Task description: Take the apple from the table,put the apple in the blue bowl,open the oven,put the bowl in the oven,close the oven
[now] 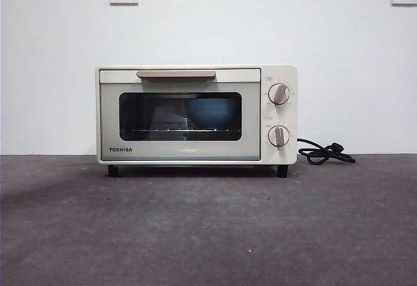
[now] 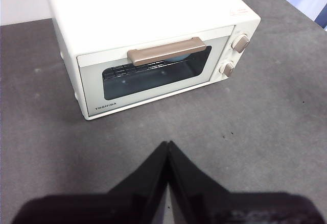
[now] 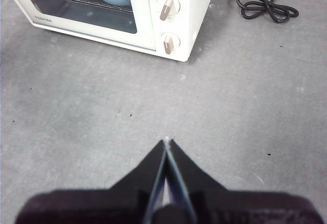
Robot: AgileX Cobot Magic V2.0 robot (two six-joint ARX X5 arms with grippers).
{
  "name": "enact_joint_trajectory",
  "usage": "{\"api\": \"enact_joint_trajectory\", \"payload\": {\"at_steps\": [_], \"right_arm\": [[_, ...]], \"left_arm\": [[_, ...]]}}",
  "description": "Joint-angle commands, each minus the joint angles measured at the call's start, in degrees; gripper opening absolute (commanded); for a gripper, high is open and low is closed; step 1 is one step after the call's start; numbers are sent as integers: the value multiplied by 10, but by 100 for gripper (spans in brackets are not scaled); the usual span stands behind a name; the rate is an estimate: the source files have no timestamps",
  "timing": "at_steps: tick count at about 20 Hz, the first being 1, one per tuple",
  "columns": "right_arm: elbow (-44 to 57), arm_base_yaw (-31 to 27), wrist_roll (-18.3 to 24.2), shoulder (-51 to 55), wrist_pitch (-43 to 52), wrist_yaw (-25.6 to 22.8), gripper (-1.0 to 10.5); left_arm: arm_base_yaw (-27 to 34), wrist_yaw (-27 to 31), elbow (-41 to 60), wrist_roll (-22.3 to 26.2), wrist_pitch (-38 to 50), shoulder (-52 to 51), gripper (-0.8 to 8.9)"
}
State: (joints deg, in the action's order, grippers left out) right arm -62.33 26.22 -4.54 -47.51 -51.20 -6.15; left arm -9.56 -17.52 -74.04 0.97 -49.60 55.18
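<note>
1. Oven [image 1: 195, 113]: cream-white casing, smooth, faint sheen; dark glossy glass door; matt beige bar handle [image 1: 176, 74]; thin metal wire rack [image 2: 138, 70] inside.
2. Blue bowl [image 1: 212, 112]: matt blue, seen dimly through the glass.
3. Table [image 1: 208, 234]: dark grey, matt, mottled, slightly rough.
4. Cord [image 1: 326, 154]: black, smooth, slightly glossy.
5. My left gripper [image 2: 167, 145] and my right gripper [image 3: 166, 141]: matt black, plastic-looking jaws.
6. Wall [image 1: 52, 64]: white, matt, smooth.
</note>
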Motion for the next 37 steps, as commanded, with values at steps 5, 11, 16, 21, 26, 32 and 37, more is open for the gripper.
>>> {"api": "enact_joint_trajectory", "payload": {"at_steps": [5,11,16,21,26,32,37], "right_arm": [[7,0,-4,0,2,-1,1],[7,0,-4,0,2,-1,1],[7,0,-4,0,2,-1,1],[7,0,-4,0,2,-1,1],[7,0,-4,0,2,-1,1],[7,0,-4,0,2,-1,1],[7,0,-4,0,2,-1,1]], "left_arm": [[-1,20,2,54,4,32,-4],[12,41,96,114,210,-12,-4],[45,42,363,125,452,-172,-4],[64,61,623,91,621,-345,-4],[78,150,731,17,625,-446,-4],[79,186,736,18,517,-487,-4],[93,186,736,22,415,-551,-4]]}}
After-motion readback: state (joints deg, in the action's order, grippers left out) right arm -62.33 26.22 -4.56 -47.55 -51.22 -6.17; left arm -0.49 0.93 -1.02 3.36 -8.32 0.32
